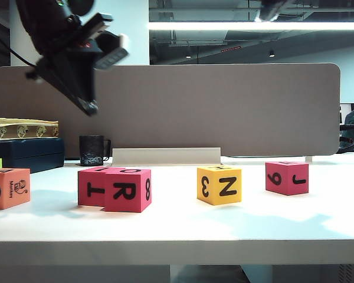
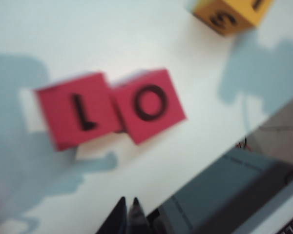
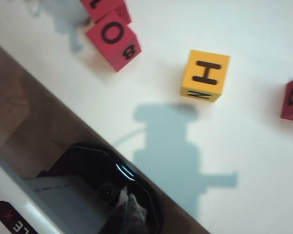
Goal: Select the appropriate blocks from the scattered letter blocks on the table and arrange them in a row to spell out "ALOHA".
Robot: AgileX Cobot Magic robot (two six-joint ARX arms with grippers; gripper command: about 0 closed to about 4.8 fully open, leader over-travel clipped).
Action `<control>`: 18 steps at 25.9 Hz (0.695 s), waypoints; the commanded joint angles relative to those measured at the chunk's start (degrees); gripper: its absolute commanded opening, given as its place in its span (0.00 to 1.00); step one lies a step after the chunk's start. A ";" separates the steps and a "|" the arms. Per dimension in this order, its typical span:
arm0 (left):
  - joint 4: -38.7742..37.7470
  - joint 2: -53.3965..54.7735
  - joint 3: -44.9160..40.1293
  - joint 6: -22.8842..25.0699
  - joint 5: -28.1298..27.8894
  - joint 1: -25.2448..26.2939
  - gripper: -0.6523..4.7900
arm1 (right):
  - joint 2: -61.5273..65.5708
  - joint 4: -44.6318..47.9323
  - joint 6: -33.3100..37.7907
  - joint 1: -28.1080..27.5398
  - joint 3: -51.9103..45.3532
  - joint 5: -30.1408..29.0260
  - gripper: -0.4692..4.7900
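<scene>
At the desk's (image 1: 177, 227) left edge sits the orange block (image 1: 9, 188), only partly in view, its top letter not readable. Further in along the desk stand two red blocks touching each other: the L block (image 2: 73, 110) on the left-edge side and the O block (image 2: 149, 105) on its inner side, the O block set a little nearer the front edge and turned at a slight angle. Their tops already read "L" and "O" in order. The left hand (image 2: 128, 208) hangs high above this pair, over the desk's front-left part, its fingers pressed together and holding nothing.

Past the middle stands the yellow block (image 3: 205, 75) with "H" on top. Toward the right edge is a third red block (image 1: 287, 177), showing "9" and "J" on its front sides; its top letter cannot be read.

The right hand (image 3: 129, 207) is barely visible in the exterior view at its upper edge; its fingers are closed and empty, and it hovers near the front edge, on the right half.

The deciding relation is likely this: the yellow H block lies on the desk farther from the front edge than the right hand, nearer the right hand than the left, while the orange block lies on the left hand's side.
</scene>
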 commanded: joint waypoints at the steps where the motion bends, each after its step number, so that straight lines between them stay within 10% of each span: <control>1: 2.21 -0.13 -4.09 1.05 -0.66 -3.80 0.11 | 0.00 0.61 0.07 0.00 0.31 0.76 0.08; 18: 19.23 1.16 -15.43 -0.02 -12.57 -13.11 0.11 | 0.07 1.01 0.02 -0.02 0.31 0.70 0.08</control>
